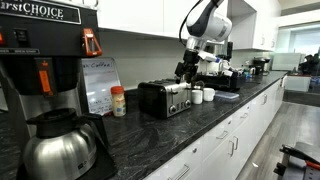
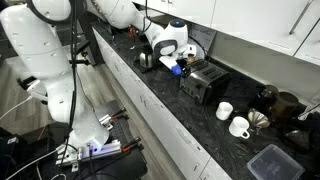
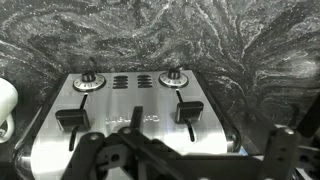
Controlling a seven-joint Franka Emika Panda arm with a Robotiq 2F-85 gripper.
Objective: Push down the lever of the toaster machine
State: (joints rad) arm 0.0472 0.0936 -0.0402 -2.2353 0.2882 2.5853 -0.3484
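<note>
The toaster machine (image 1: 165, 98) has a black body and chrome panels and stands on the dark marble counter; it also shows in an exterior view (image 2: 205, 82). The wrist view faces its chrome panel (image 3: 130, 120), which has two black levers, one on the left (image 3: 68, 118) and one on the right (image 3: 186, 108), both raised, and two knobs above them. My gripper (image 1: 185, 70) hovers close to the toaster's lever end, not touching it, also seen in an exterior view (image 2: 178, 64). In the wrist view my gripper (image 3: 190, 160) is open and empty, with its fingers either side of the right lever's slot.
A black coffee brewer (image 1: 40, 70) with a steel carafe (image 1: 60, 140) stands near the camera. A creamer bottle (image 1: 118, 100) and white mugs (image 1: 197, 95) flank the toaster. Two mugs (image 2: 232, 118) and a black tray (image 2: 270, 160) lie further along the counter.
</note>
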